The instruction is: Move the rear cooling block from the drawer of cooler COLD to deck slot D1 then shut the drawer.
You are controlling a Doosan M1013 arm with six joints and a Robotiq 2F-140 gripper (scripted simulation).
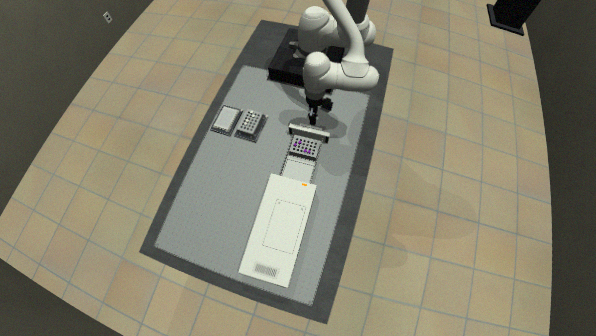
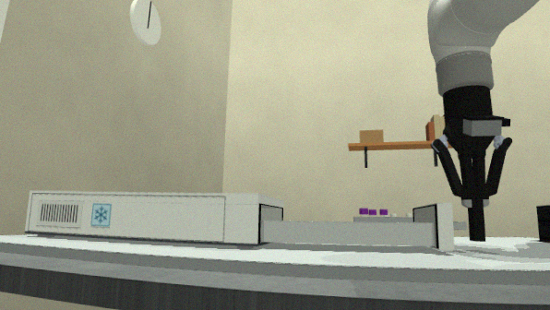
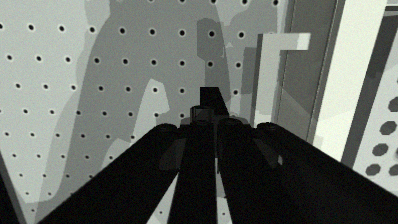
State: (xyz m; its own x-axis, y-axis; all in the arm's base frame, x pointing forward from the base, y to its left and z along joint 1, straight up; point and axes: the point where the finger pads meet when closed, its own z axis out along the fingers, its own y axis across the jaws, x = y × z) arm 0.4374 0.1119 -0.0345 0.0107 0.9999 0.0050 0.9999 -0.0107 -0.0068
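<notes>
The cooler COLD point(image 1: 280, 230) point(image 2: 161, 217) has its drawer point(image 1: 298, 170) point(image 2: 346, 233) pulled out, and its lamp point(image 1: 304, 184) is lit orange. The front block point(image 1: 306, 146) with purple-capped tubes sits in the drawer behind the drawer front point(image 1: 310, 133) point(image 2: 445, 226). The drawer's rear place is empty. A block point(image 1: 251, 122) with a few pale tubes sits in the slot D1 point(image 1: 246, 137) and looks flat; its bores are too small to judge. My gripper point(image 1: 313, 121) point(image 2: 476, 239) point(image 3: 208, 102) is shut and empty, pointing down low in front of the handle point(image 3: 269, 80), apart from it.
The slot D2 point(image 1: 220, 131) lies beyond D1, with a pale plate inside. The arm's black base point(image 1: 285, 70) stands behind the gripper. The perforated deck point(image 1: 210, 200) point(image 3: 45, 75) lies under everything. A wall shelf point(image 2: 392, 146) hangs in the background.
</notes>
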